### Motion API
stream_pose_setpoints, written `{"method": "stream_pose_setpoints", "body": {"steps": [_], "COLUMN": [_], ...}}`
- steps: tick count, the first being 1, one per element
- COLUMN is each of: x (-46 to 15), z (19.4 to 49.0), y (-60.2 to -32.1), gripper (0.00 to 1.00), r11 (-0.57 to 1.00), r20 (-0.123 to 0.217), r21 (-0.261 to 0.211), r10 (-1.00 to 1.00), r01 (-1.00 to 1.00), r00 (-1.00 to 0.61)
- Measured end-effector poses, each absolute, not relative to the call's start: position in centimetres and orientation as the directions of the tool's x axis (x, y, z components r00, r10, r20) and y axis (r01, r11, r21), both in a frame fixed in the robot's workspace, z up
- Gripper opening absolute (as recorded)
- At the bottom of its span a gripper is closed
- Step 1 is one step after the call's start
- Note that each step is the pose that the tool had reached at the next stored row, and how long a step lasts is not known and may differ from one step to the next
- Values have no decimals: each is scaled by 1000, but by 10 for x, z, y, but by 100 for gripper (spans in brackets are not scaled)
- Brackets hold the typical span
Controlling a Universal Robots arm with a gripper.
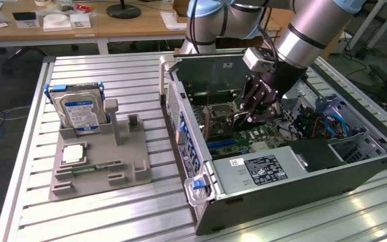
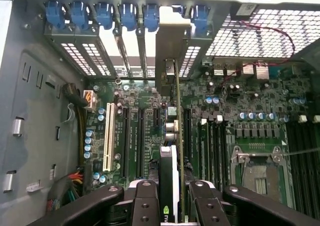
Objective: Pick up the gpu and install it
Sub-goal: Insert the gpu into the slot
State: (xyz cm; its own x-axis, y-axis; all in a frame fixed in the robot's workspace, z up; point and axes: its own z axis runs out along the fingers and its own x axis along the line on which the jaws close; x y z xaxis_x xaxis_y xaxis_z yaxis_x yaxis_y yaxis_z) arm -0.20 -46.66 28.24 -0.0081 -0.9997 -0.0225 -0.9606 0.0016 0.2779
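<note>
My gripper [image 1: 253, 112] reaches down into the open computer case [image 1: 281, 171] and is shut on the gpu [image 1: 215, 121]. In the wrist view the gpu [image 2: 176, 131] stands on edge between the two black fingers [image 2: 145, 201], seen edge-on as a thin dark card with a black and white cooler near the gripper [image 2: 173, 206]. Its silver bracket [image 2: 172, 46] lies against the row of rear slot openings. The card's lower edge runs along a slot of the green motherboard [image 2: 240, 121]; I cannot tell whether it is seated.
Blue retaining clips [image 2: 125, 13] line the case's rear slots. Cables [image 1: 328, 126] and a drive cage crowd the case's right in the exterior view. Outside on the slatted table, a grey holder [image 1: 99, 171] carries the silver hard drive [image 1: 79, 108] and a green memory stick [image 1: 96, 167].
</note>
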Motion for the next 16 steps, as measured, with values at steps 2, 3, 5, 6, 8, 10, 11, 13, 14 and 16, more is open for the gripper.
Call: {"method": "stream_pose_setpoints", "body": {"steps": [2,3,5,6,8,10,11,13,14,16], "x": [-2,-2,-2,-2,-2,-2,-2,-2,-2,-2], "z": [281,281,281,281,281,281,281,281,281,281], "y": [-467,-467,-467,-467,-467,-467,-467,-467,-467,-467], "gripper": [28,28,28,28,28,28,28,28,28,28], "r11": [-4,-4,-4,-4,-4,-4,-4,-4,-4,-4], "r20": [-23,-22,-22,-22,-23,-22,-22,-23,-23,-23], "r21": [284,284,284,284,284,284,284,284,284,284], "r10": [-1000,-1000,-1000,-1000,-1000,-1000,-1000,-1000,-1000,-1000], "r01": [-959,-959,-959,-959,-959,-959,-959,-959,-959,-959], "r00": [-3,-3,-3,-3,-3,-3,-3,-3,-3,-3]}}
